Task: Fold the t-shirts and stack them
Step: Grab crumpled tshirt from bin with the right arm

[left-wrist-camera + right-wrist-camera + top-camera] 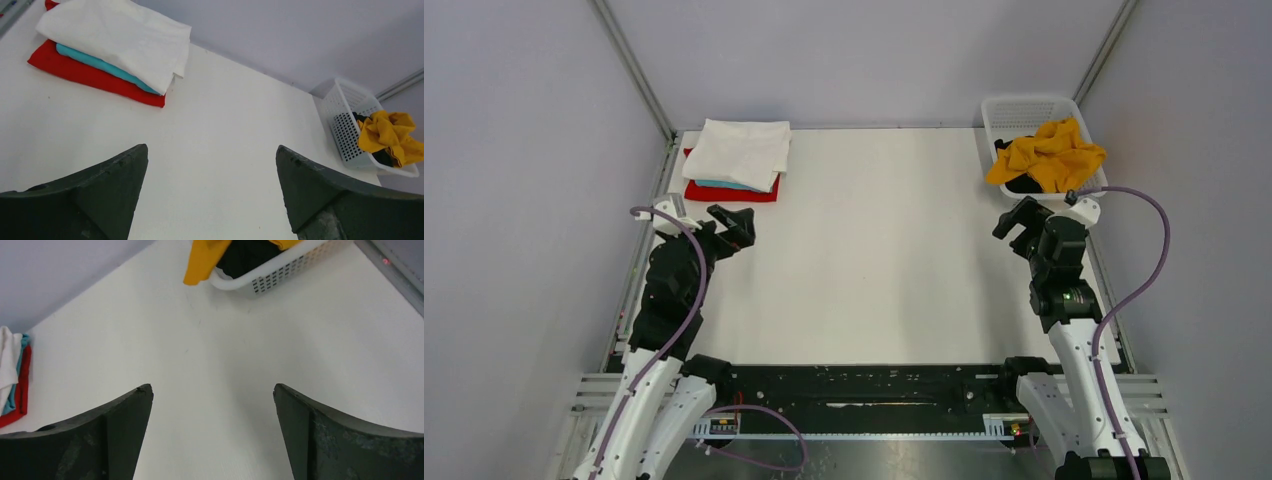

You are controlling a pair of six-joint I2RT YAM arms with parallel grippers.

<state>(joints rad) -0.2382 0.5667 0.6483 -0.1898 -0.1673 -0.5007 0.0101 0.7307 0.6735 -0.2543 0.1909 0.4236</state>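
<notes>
Folded stack, far-left worktop (874,260): white t-shirt (739,150) over light-blue t-shirt (100,62) over red t-shirt (729,194); outstanding, crumpled in lattice basket (1024,108) far right: mustard-yellow t-shirt (1049,155), black t-shirt (1024,184); left claw (742,230) and right claw (1014,225) agape, empty.

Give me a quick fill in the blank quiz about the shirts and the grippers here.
The white t-shirt lies on the light-blue t-shirt, with the red t-shirt at the ____ of the stack.
The mustard-yellow t-shirt in the basket is crumpled, not yet ____.
The left gripper and right gripper are both ____, holding nothing.
Missing words: bottom; folded; open.
</notes>
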